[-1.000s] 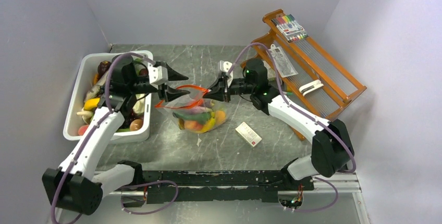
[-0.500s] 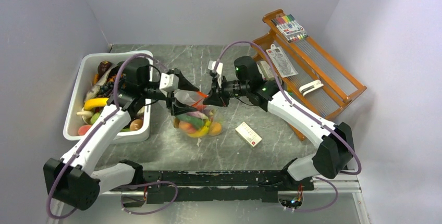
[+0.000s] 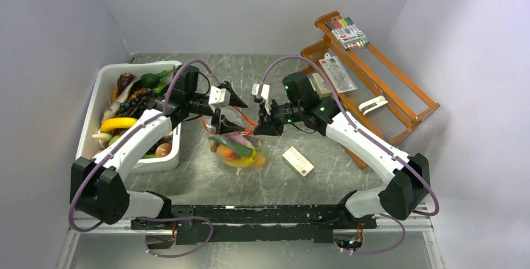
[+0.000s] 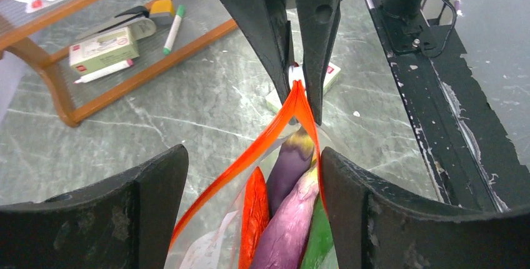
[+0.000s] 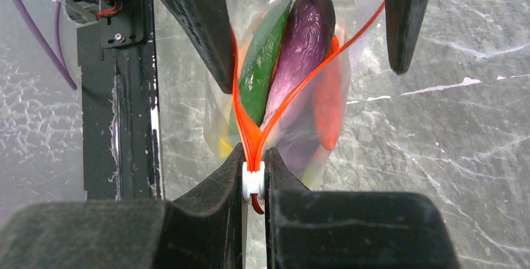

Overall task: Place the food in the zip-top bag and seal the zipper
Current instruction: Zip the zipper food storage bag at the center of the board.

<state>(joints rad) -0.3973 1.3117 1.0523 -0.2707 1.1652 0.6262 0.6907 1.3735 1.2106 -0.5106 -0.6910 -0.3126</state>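
**Zipper end pinched, bag mouth gaping**

Top view, L to R: a white tub [image 3: 84, 147] sat at the left of the frame w/ a banana [image 3: 119, 122], grapes [image 3: 134, 101] and other bits too jumbled to name. Just right of it, centre-left, the left gripper [image 3: 232, 110] had its jaws spread wide and held nothing. In the wrist views its fingers straddled the bag's mouth, and one finger seemed to lie against a zipper strip.

The bag [image 3: 232, 136] was at mid-frame, between and just below both grippers, stuffed w/ food [image 3: 240, 155]: an eggplant [image 5: 303, 37], a green pepper [image 5: 262, 56] and a chilli [image 5: 328, 106] showed through the mouth. The zipper [image 5: 247, 128] stood apart in a narrow V. Its two strips met at the right gripper [image 3: 257, 127], which was clamped tight on that end, w/ a small white slider [image 5: 253, 180] between the pads.

Right of the bag and apart from it, a small box [image 3: 297, 161] lay on the table [image 3: 275, 181]. A wooden rack [image 3: 375, 87] filled the upper right, w/ a marker pack [image 3: 347, 32] at its far end.
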